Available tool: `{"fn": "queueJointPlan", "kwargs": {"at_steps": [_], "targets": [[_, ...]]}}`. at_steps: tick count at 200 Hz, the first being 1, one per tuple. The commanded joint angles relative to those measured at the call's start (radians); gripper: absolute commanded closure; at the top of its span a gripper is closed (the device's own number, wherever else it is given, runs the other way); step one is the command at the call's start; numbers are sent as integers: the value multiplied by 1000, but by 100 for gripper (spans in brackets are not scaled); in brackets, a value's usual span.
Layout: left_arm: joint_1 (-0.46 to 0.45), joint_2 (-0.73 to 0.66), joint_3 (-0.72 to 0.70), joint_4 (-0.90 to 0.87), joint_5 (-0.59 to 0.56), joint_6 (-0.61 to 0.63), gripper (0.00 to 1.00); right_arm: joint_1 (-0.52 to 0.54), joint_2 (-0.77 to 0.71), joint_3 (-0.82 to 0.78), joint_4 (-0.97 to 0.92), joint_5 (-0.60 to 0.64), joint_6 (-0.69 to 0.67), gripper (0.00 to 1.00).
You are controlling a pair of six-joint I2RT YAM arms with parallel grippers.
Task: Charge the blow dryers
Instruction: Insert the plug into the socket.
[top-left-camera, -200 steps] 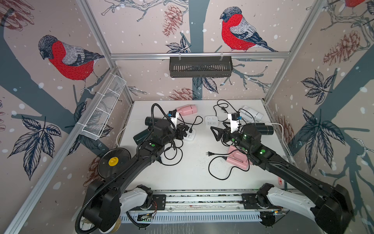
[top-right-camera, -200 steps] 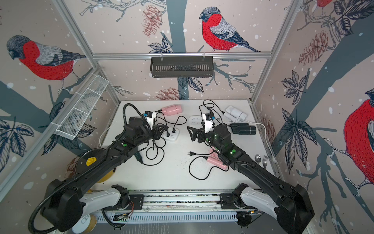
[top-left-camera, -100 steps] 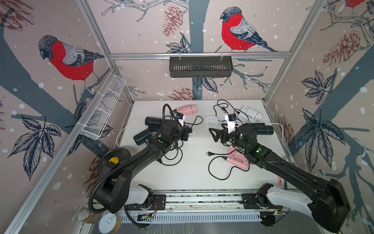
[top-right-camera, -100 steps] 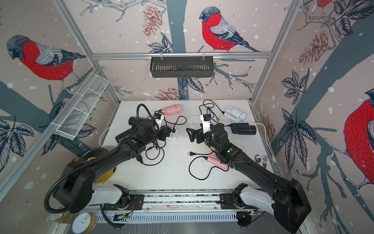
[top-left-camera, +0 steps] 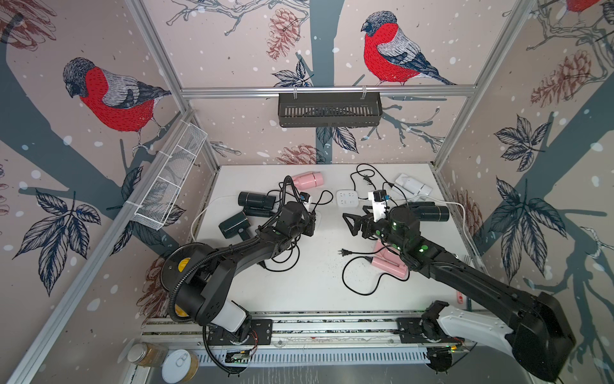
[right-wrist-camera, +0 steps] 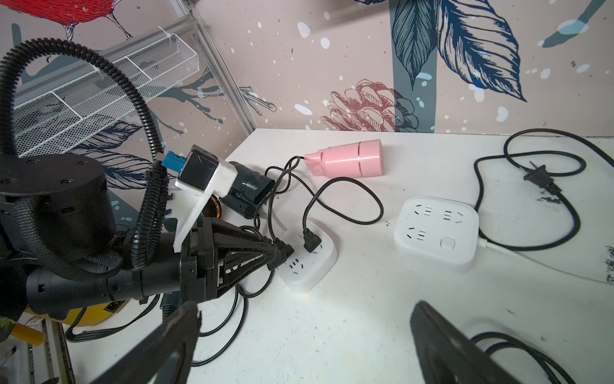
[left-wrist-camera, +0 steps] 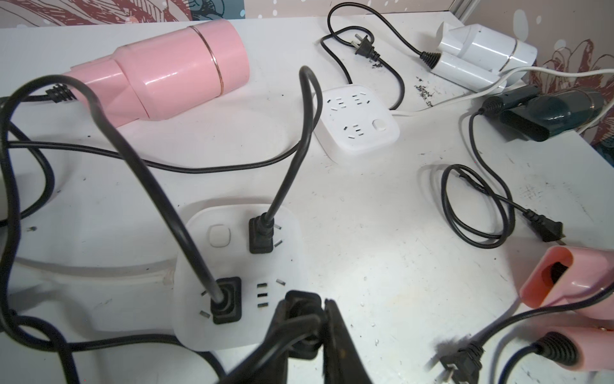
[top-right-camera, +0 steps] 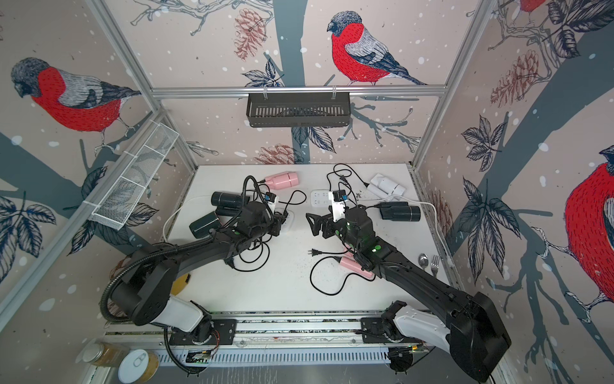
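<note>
Six blow dryers (top-left-camera: 309, 180) and two power strips (top-left-camera: 347, 198) sit on the bench (top-left-camera: 309, 292) — cords (left-wrist-camera: 156, 188) tangled between. Left gripper (left-wrist-camera: 310, 304) pinches a plug (left-wrist-camera: 304, 345); right gripper (right-wrist-camera: 305, 311) spread wide.

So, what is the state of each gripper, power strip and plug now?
left gripper, shut on a black plug
right gripper, open and empty
left power strip, two plugs in, one socket free
right power strip, all sockets empty
three loose plugs, lying unplugged
</note>
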Motion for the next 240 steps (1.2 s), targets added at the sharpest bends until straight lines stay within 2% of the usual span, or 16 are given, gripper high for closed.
{"fn": "queueJointPlan", "kwargs": {"at_steps": [1, 38, 113, 240], "targets": [[-1, 13, -5, 52, -52, 9, 91, 2, -2, -5, 30, 3, 12, 1], [-2, 30, -10, 54, -109, -7, 91, 7, 2, -19, 46, 2, 21, 1], [-6, 42, -21, 85, -146, -14, 91, 16, 26, -47, 79, -3, 27, 1], [-5, 90, -19, 139, -112, -12, 90, 43, 89, -53, 132, 21, 38, 1]]}}
